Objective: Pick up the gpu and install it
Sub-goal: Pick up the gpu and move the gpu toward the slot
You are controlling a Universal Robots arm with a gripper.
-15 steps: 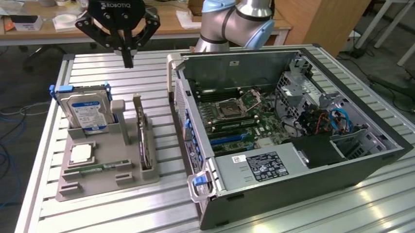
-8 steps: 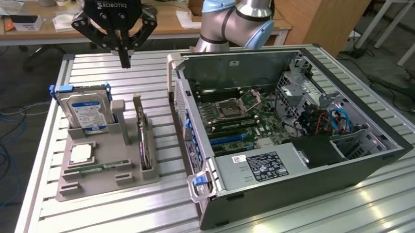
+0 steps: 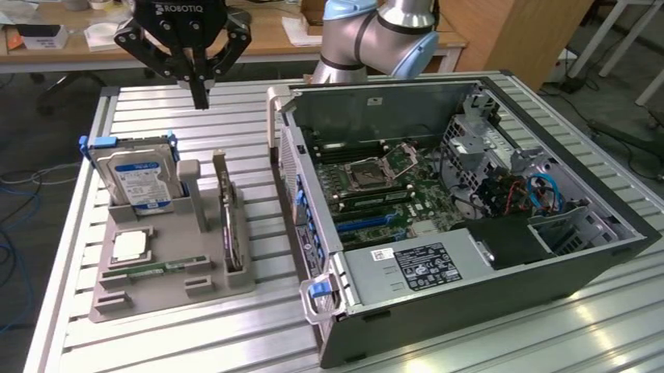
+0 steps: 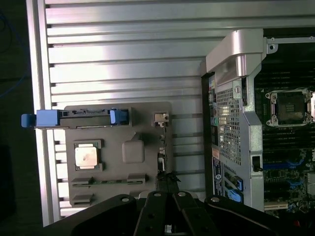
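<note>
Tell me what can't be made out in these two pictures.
- Exterior view: the gpu stands on edge in the tray, so its fan cannot be made out.
- Wrist view: the gripper covers one end of the gpu and tray.
- Wrist view: the computer case is cut off by the picture's edge.
- Exterior view: print on the power supply label is too small to read.
</note>
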